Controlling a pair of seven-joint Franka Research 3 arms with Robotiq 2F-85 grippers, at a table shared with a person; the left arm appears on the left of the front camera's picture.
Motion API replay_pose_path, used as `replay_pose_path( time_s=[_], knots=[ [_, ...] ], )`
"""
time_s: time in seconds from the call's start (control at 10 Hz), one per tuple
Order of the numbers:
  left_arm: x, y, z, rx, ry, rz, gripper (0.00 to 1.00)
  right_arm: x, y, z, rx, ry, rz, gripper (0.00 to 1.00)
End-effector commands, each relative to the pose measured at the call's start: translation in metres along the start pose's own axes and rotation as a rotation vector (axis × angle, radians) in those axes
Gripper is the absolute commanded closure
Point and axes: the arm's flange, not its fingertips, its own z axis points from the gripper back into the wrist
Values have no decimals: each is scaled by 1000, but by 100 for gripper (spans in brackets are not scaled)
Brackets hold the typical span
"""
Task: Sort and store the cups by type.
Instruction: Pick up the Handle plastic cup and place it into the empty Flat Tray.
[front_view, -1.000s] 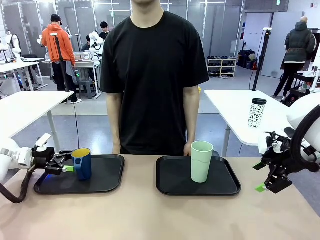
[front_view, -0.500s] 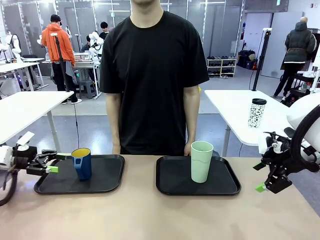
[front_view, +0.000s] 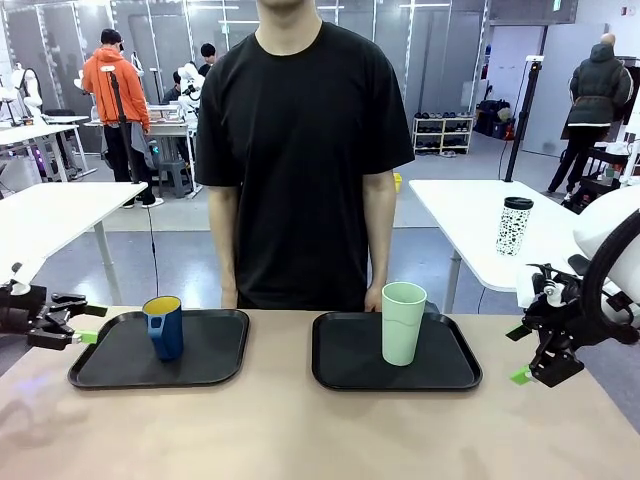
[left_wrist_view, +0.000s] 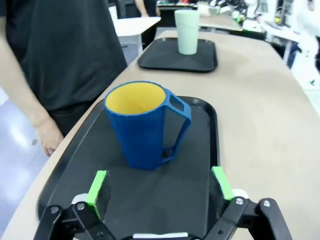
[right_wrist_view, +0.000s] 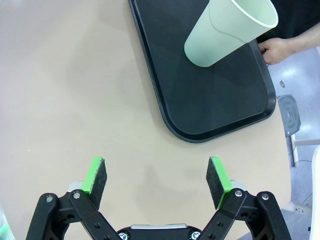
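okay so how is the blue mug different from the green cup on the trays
The blue mug is shorter than the green cup. The mug has a handle and a yellow inside; the cup has no handle and is pale mint green all over. The mug stands on the left tray, the cup on the right tray. Both stand upright, each alone on a black tray, with no gripper touching them.
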Motion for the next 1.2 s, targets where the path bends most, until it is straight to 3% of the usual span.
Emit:
replay_pose_path(
  time_s=[0.0,0.2,0.3,1.1],
  knots=[
    [19,-20,-1,77,32,49,0,0,0,-1,-9,7,2,0],
    [24,-25,2,63,68,85,0,0,0,-1,-9,7,2,0],
    [14,-16,7,47,20,29,0,0,0,-1,-9,7,2,0],
    [14,-16,7,47,20,29,0,0,0,-1,-9,7,2,0]
  ],
)
